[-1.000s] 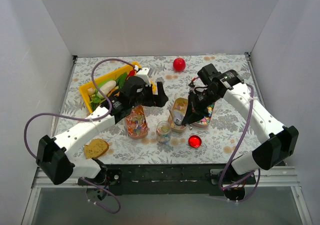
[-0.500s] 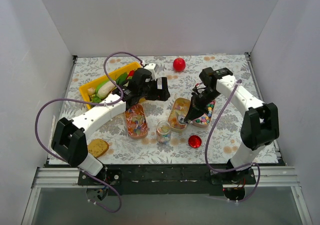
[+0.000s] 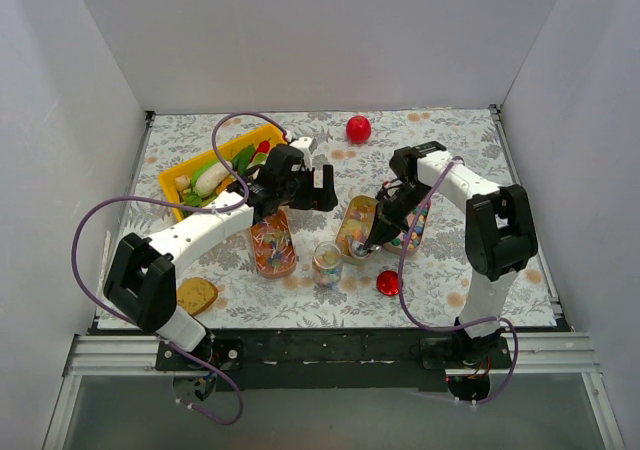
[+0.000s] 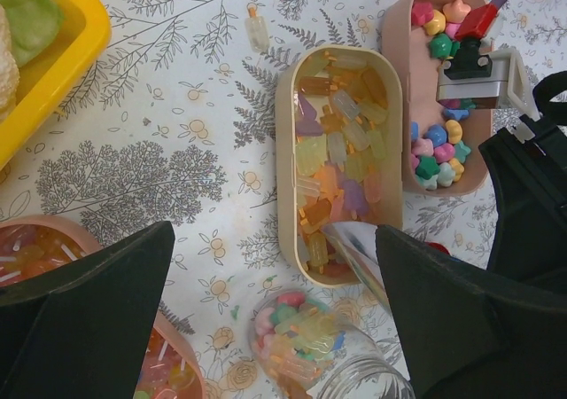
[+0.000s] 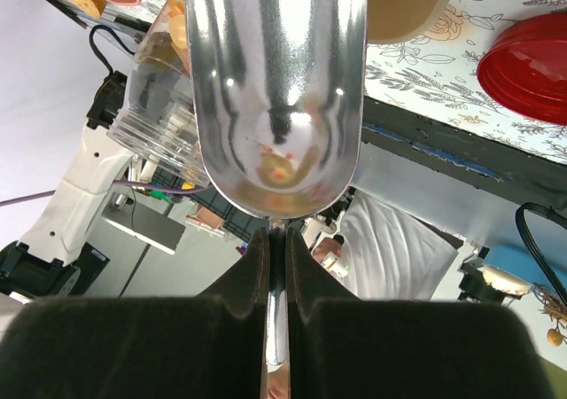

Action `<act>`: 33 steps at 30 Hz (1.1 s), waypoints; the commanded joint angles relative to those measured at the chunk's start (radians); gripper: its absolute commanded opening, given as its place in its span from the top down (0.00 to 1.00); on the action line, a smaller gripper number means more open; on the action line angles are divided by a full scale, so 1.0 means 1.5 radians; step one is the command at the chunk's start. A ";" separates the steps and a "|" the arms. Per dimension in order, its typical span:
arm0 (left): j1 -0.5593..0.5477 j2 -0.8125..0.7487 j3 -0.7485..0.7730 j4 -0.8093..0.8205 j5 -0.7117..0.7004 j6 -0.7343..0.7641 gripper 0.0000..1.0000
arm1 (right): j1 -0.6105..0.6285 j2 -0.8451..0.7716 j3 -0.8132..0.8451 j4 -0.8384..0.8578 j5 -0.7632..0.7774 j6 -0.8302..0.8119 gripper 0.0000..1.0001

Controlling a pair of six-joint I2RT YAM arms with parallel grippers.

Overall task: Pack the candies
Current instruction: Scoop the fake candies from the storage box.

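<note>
**Candies (image 4: 337, 177) sit loose in trays (image 4: 396, 89), spoon (image 5: 275, 89) ready**

They fill open trays mid-tabletop (image 4: 177, 151); some are in the jar (image 3: 327, 262) toward the near edge. Tiny, light and likely to roll, they suit scooping, not pinching. The right pincer (image 5: 276, 266) is clenched on a metal spoon, its bowl at the gummy tray (image 4: 285, 151); the left pincer (image 4: 275, 315) hangs released above.

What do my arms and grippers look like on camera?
Both the left arm and right arm are white tubular links with black joints, each trailing a looping purple cable. The left gripper and right gripper have matte black wedge fingers.
</note>
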 commanded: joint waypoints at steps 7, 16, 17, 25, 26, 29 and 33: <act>0.000 0.007 -0.008 -0.001 -0.018 0.015 0.02 | -0.002 0.019 -0.024 -0.019 -0.023 -0.012 0.99; 0.000 0.005 -0.015 -0.003 -0.024 0.019 0.02 | -0.008 0.091 0.079 -0.017 0.027 -0.019 0.99; 0.000 0.004 -0.015 -0.002 -0.026 0.019 0.02 | -0.008 0.099 0.090 -0.012 0.052 -0.020 0.99; 0.000 0.010 -0.012 -0.002 -0.027 0.019 0.02 | -0.008 0.113 0.144 -0.003 0.142 -0.033 0.99; 0.000 0.012 -0.012 -0.002 -0.026 0.019 0.02 | -0.008 0.113 0.147 0.000 0.161 -0.034 0.99; 0.000 0.025 -0.006 -0.001 -0.016 0.020 0.02 | -0.004 0.114 0.154 0.014 0.198 -0.032 0.99; 0.000 0.041 -0.004 0.007 -0.003 0.023 0.02 | 0.007 0.103 0.119 0.063 0.216 -0.013 0.99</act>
